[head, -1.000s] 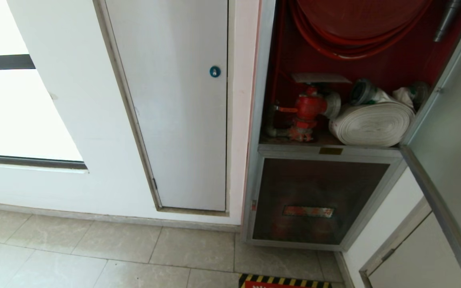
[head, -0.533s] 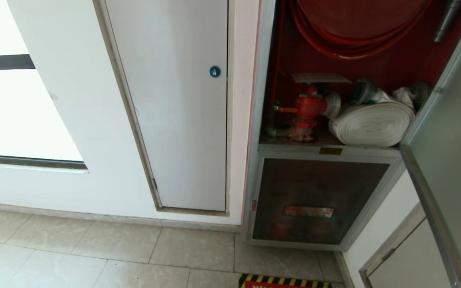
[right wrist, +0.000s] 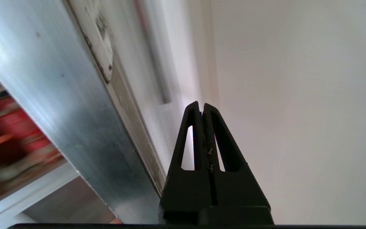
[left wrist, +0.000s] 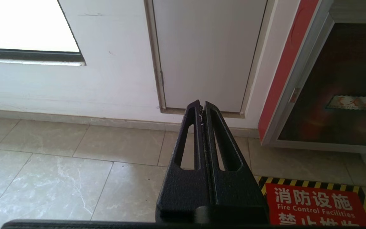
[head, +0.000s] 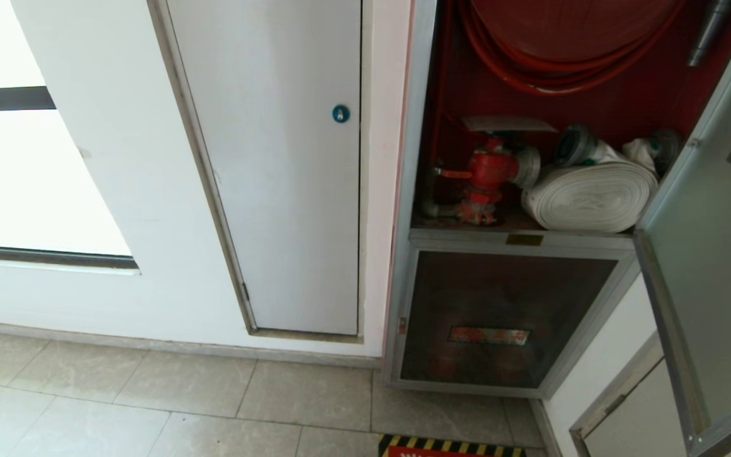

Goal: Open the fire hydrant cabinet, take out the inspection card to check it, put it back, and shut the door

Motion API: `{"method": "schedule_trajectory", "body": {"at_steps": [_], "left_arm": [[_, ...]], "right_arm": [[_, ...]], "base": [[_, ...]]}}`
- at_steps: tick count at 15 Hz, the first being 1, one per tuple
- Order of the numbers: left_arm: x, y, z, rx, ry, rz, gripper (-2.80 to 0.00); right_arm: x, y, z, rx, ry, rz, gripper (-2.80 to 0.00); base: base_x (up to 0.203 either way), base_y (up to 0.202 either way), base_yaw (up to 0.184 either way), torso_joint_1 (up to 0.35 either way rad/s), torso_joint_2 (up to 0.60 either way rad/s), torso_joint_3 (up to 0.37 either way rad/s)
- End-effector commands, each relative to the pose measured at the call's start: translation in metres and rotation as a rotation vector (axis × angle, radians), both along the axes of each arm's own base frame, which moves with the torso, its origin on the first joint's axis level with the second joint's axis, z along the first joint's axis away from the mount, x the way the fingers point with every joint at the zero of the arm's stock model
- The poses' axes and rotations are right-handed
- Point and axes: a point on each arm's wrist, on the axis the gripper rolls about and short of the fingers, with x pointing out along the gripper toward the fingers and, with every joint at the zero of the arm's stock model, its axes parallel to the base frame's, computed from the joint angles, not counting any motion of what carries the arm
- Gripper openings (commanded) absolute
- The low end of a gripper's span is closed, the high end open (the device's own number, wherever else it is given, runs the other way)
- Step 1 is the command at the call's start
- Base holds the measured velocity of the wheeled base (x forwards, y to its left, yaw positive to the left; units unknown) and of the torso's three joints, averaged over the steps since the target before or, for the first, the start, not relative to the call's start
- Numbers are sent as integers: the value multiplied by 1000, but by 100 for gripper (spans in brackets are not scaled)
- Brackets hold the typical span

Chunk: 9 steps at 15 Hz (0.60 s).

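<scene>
Fire hydrant cabinet stands open in the head view, its door swung out at the right. Left gripper, clenched empty, hangs over floor tiles. Right gripper, clenched empty, sits just beside what is probably the door's metal frame.

I read one sign: red floor mat, hazard-striped border, white "消防设施" over "Fire Control Facilities". Lower panel's red label carries characters too blurred for me to read.
</scene>
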Motion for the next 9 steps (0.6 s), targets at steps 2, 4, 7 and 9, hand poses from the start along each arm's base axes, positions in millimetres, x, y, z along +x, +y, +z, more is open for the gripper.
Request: {"method": "schedule_trajectory", "body": {"at_steps": [2,4,7,9], "left_arm": [[0,0,0,0,3,1,-280],[0,0,0,0,3,1,-280],[0,0,0,0,3,1,-280],[0,0,0,0,3,1,-280]], "right_arm": [[-2,3,8,-41,-87,32,-280],[0,4,6,-96,-100,99,-280],[4,9,6,-105,-108,204,-280],[6,15,6,-108,-110,290,-280]], "base": [[0,0,0,0,0,0],[0,0,0,0,0,0],[0,0,0,0,0,0],[0,0,0,0,0,0]]}}
